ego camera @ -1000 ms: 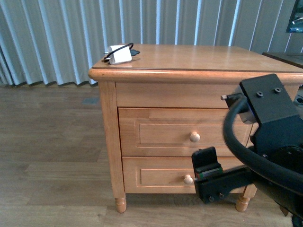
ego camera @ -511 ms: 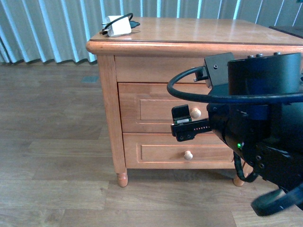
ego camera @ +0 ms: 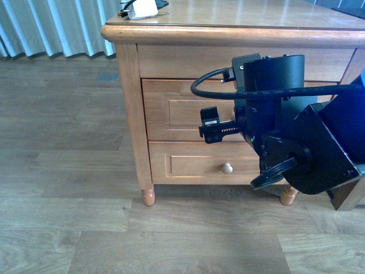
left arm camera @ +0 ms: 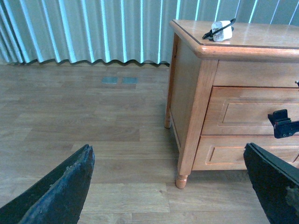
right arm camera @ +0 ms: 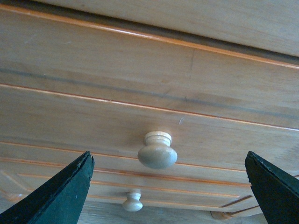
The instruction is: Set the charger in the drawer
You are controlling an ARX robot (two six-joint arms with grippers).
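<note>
The charger (ego camera: 140,8), a white block with its black cable looped over it, lies on top of the cabinet (ego camera: 239,34) near the front left corner, well apart from both arms. The drawer (ego camera: 182,111) below it is shut, flush with the cabinet front. In the front view the right arm (ego camera: 285,131) stands in front of it and hides its knob. The right wrist view shows that knob (right arm camera: 157,150) pale and round, with the lower drawer (ego camera: 188,165) and its own knob (ego camera: 227,168) beneath. The right gripper (right arm camera: 167,158) faces the drawer front with its jaws spread wide, one on each side of the upper knob and not touching it. The left gripper (left arm camera: 170,158) is likewise spread wide, holds nothing, and hangs above the wood floor (left arm camera: 93,116) off the cabinet's left corner. A pale curtain (left arm camera: 93,28) hangs behind.
</note>
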